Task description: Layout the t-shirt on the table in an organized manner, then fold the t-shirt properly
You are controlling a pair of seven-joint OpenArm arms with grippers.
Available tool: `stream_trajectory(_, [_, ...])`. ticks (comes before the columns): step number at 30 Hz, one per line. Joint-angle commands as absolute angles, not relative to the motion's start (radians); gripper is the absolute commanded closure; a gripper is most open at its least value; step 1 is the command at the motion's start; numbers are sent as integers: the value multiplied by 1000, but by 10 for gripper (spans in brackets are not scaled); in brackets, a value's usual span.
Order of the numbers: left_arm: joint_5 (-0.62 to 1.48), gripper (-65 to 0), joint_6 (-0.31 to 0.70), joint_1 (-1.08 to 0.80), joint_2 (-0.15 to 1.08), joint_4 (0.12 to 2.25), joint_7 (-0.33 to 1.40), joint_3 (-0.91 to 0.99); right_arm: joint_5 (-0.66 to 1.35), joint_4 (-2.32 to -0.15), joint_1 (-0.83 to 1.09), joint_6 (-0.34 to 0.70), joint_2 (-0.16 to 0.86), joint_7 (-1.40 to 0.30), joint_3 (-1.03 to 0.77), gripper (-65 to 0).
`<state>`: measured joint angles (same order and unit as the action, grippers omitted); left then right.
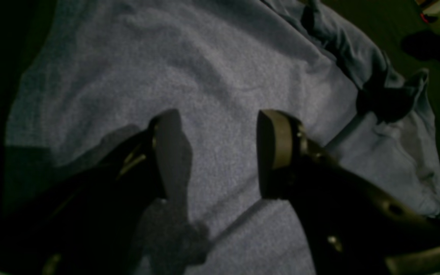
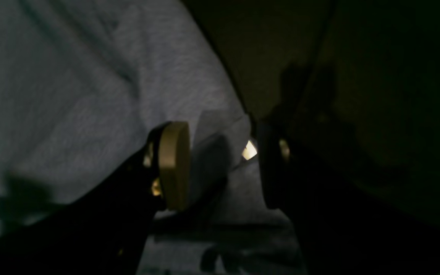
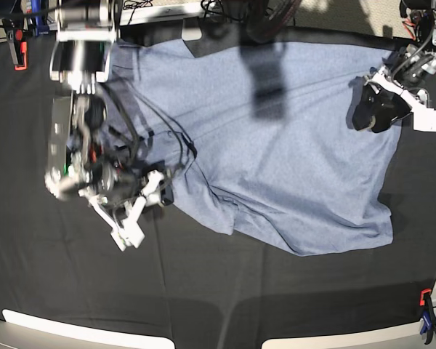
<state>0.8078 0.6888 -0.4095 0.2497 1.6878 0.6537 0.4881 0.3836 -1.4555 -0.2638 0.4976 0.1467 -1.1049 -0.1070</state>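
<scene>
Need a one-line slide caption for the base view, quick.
Blue-grey t-shirt spread, still rumpled, on the black table, one gripper at its sleeve edge, the other at the opposite side.

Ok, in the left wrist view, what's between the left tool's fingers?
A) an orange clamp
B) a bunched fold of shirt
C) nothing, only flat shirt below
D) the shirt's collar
C: the left tool stands open over flat fabric of the t-shirt, with nothing pinched between its fingers.

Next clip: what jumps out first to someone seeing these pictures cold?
The blue-grey t-shirt sprawls rumpled across the black table, its plain side up. The right gripper stands at the shirt's edge with jaws apart and nothing between them. The left gripper hangs open over the fabric by the opposite edge.
</scene>
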Motion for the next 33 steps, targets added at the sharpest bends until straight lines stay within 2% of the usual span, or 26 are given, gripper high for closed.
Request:
stream_trajectory(1, [827, -290, 698, -407, 261, 1702, 630, 493, 393, -1443, -304, 486, 151, -1092, -107, -280])
stream_trajectory(8, [827, -290, 698, -407, 261, 1702, 630, 493, 397, -1264, -369, 470, 117, -1092, -107, -280])
stream_trajectory(13, [827, -290, 698, -407, 261, 1702, 630, 493, 396, -1213, -374, 470, 80, -1065, -107, -273])
stream_trajectory(16, [827, -290, 698, -407, 261, 1702, 630, 493, 396, -1213, -374, 470, 64, -1038, -107, -203])
stream_trajectory(20, [827, -290, 698, -407, 261, 1702, 630, 493, 395, -1213, -374, 472, 59, -984, -107, -53])
stream_trajectory(21, [827, -290, 698, -407, 261, 1702, 630, 493, 392, -1213, -374, 472, 59, -963, -107, -36])
stream_trajectory(26, [827, -290, 698, -407, 261, 1702, 630, 493, 316, -1217, -387, 501, 58, -841, -107, -29])
stream_trajectory(33, [828, -290, 698, -407, 261, 1702, 630, 493, 31, -1218, -466, 499, 59, -676, -107, -29])
